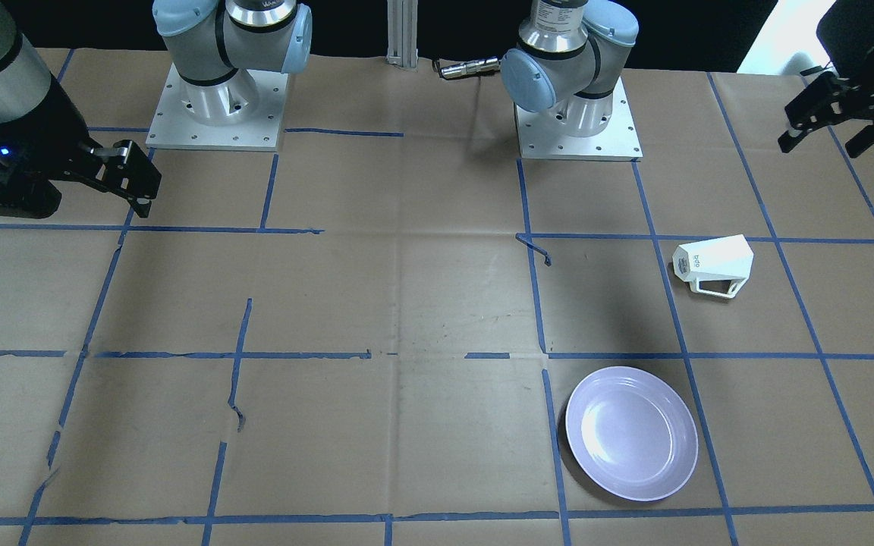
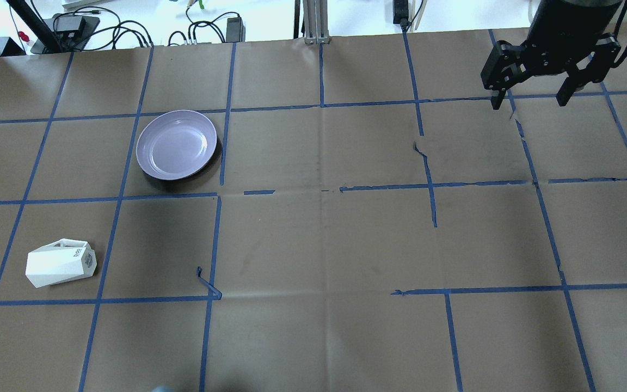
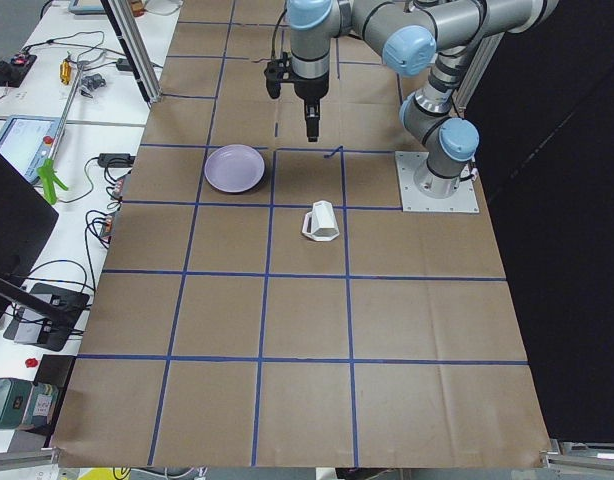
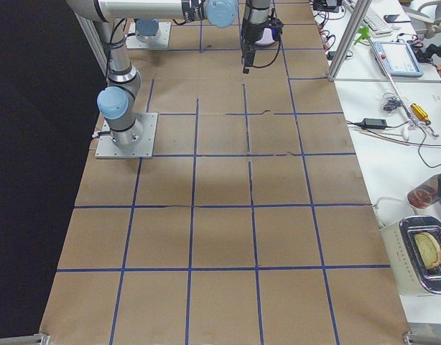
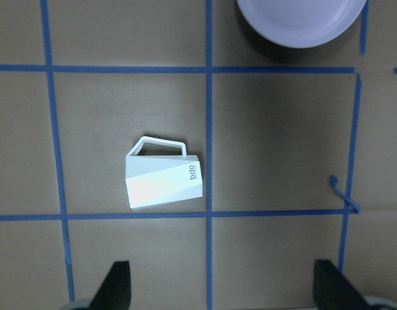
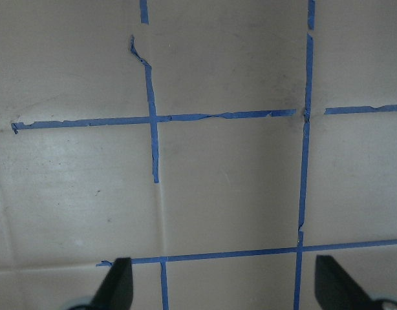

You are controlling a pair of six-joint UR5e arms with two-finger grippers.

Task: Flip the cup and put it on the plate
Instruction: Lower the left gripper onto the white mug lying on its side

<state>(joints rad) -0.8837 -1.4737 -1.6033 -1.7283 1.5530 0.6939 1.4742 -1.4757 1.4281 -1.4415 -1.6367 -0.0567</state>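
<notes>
Seen from my remote station, the cup (image 2: 60, 263) lies on its side on the paper-covered table (image 2: 319, 245), in the robot's left-hand half. Its angular handle (image 5: 161, 138) is turned away from the robot and its open hexagonal mouth faces the table's left end. The small dark lettering (image 5: 193, 173) sits near the base, which points toward the table's middle. The plate (image 2: 176, 144) rests flat farther from the robot, in the diagonally neighbouring square of the blue tape (image 2: 120, 197) grid, apart from the cup and not touching it. The left gripper (image 1: 822, 145) hangs above the table on that side, pointing straight down, its jaws spread wide with nothing between them. Its wrist camera looks down on the cup, which lies ahead of the two fingers (image 5: 118, 287), while the plate's edge shows at the top of that view. The right gripper (image 2: 529, 99) hangs over the far right part of the table, well away from both cup and plate, its jaws likewise spread and holding nothing. Under it, in its own wrist view, I see only taped brown paper. Neither gripper touches the cup.
</notes>
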